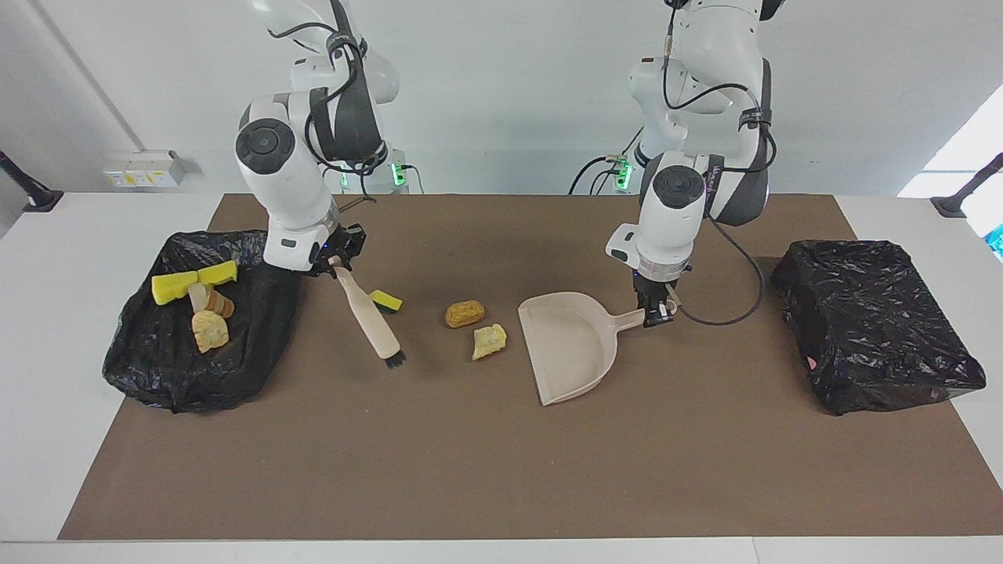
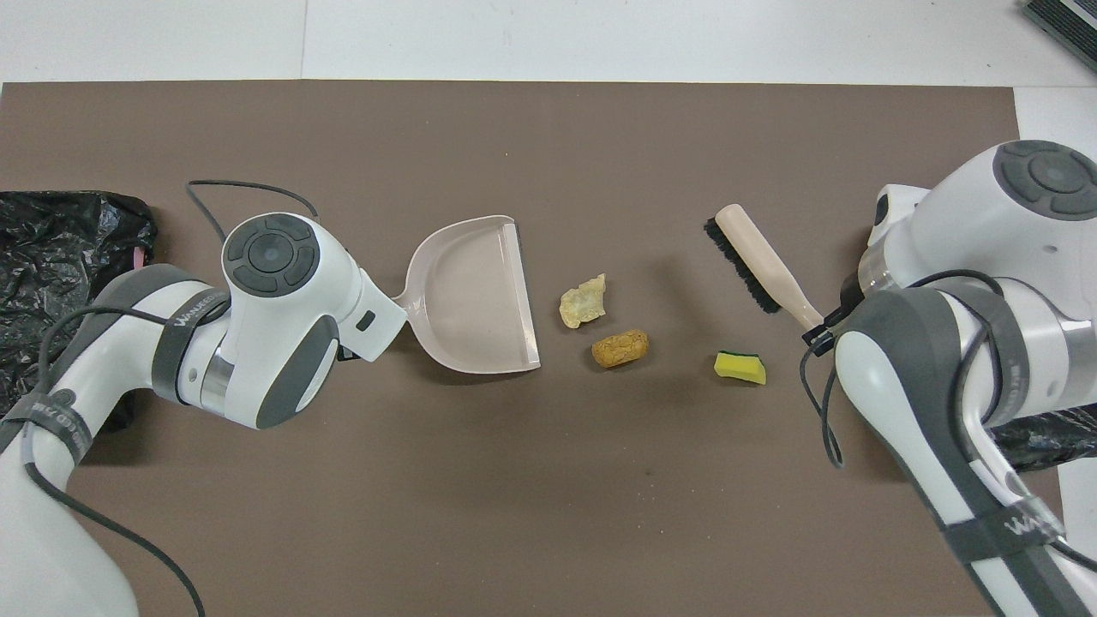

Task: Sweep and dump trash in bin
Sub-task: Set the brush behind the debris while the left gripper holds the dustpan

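The right gripper (image 1: 338,265) is clamping the beige brush (image 1: 368,317) by its handle, bristles hanging below its fingers. The left gripper (image 1: 653,315) is gripping the dustpan (image 1: 568,348) handle. Three trash scraps (image 1: 465,314) are lying between them; the right arm is hiding the bin (image 1: 258,345) in the overhead view.

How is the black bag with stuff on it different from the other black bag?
The black bag at the right arm's end has trash on it: yellow sponge pieces and bread chunks. The black bag at the left arm's end shows no trash on top.

The first bag sags into a rounder heap; the second looks boxier, with a flatter top.

Both are crinkly, shiny black plastic sitting at the ends of the brown mat.
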You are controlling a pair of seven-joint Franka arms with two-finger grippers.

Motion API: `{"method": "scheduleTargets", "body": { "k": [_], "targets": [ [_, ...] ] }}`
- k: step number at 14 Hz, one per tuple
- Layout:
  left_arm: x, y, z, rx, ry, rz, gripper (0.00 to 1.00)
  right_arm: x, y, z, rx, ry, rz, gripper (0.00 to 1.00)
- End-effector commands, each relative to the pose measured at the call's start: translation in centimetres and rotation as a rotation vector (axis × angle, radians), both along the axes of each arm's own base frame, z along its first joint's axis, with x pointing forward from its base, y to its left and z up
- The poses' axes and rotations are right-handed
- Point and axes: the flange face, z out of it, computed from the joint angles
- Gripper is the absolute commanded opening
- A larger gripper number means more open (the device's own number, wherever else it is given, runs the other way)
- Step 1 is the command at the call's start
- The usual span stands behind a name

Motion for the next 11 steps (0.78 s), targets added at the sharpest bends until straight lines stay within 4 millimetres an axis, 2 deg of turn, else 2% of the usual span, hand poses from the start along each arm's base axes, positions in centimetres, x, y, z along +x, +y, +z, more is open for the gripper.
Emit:
{"method": "scheduleTargets", "body": {
  "k": [1,4,7,9,11],
  "targets": [
    [-1.1,0.2,0.4,0.033,0.015,-0.072,0.0,-3.7,-1.2,-0.5,-0.039,0.008,-0.238,0.0],
    [-1.2,-0.2,0.4,0.033,0.007,-0.085,0.0,-7.2,-2.3,-2.1,-0.056,0.036,-0.379,0.0],
    [-1.3,-0.1,0.2,0.026,-0.008,-0.063,0.0,-12.8,-2.0,-4.6,-0.063,-0.008,-0.427,0.0],
    [-1.4,0.1,0.2,0.025,-0.008,-0.058,0.0,-14.7,-2.5,-6.8,-0.048,0.036,-0.462,0.0],
    [-1.5,0.1,0.0,0.025,-0.009,-0.05,0.0,-15.5,-2.4,-8.7,-0.022,0.053,-0.503,0.0]
  ]
}}
